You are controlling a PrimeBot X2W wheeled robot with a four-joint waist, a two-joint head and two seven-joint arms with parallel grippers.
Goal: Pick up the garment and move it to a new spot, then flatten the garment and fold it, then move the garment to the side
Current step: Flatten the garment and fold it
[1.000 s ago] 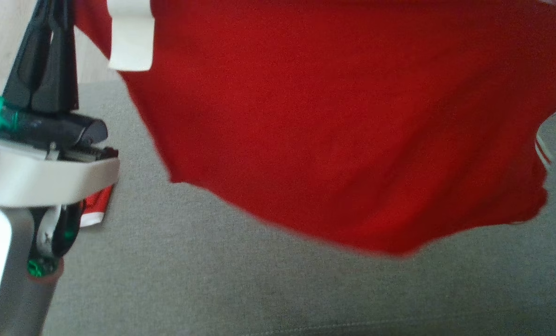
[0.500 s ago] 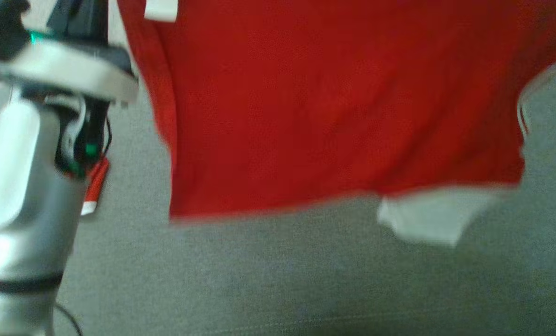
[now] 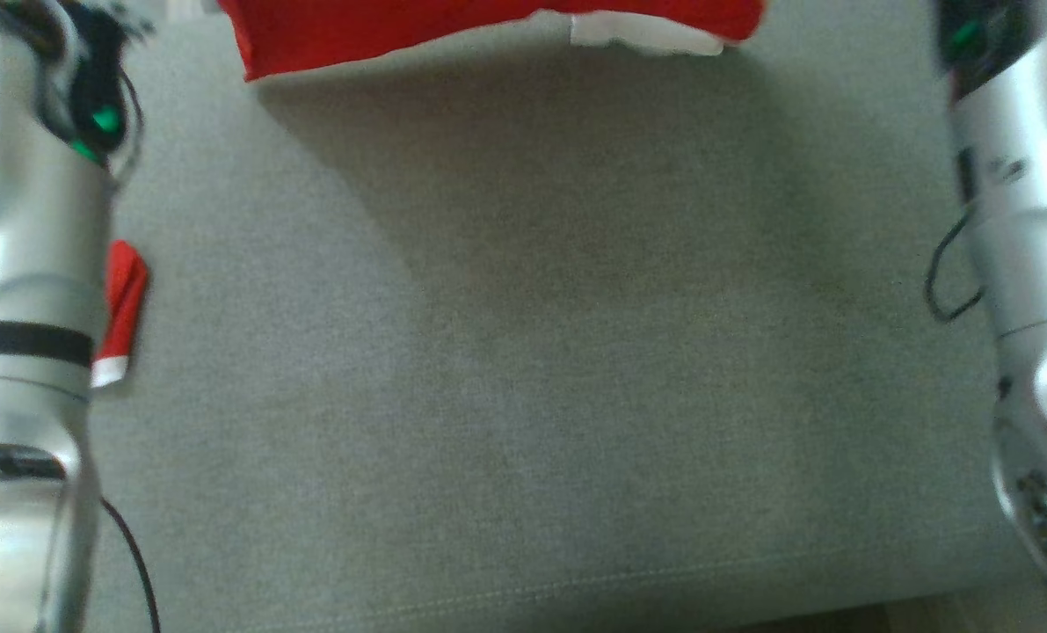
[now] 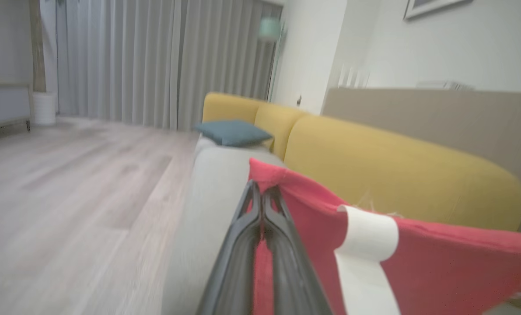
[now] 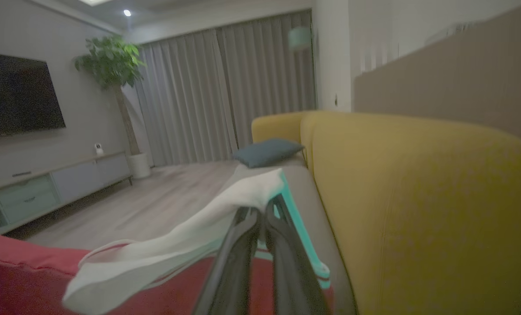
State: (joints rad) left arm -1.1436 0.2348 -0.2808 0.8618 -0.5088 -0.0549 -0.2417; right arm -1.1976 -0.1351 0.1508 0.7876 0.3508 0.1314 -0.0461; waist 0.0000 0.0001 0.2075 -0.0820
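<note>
A grey woven sofa seat (image 3: 523,352) lay along a mustard-yellow padded backrest (image 4: 396,175), with a blue-grey square cushion (image 4: 232,132) resting at its far end. Pale wood-plank flooring (image 4: 68,183) stretched to grey pleated full-length curtains (image 4: 155,61). A dark flat television (image 5: 17,94) hung on the grey wall above a low pale-grey cabinet (image 5: 54,183), near a leafy green potted tree (image 5: 109,61). A small round ceiling light (image 5: 127,12) glowed.

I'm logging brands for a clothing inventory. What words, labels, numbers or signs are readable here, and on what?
None can be read.
The red garment shows only plain white bands, no print.
A small dark mark on the right forearm is too blurred to read.
</note>
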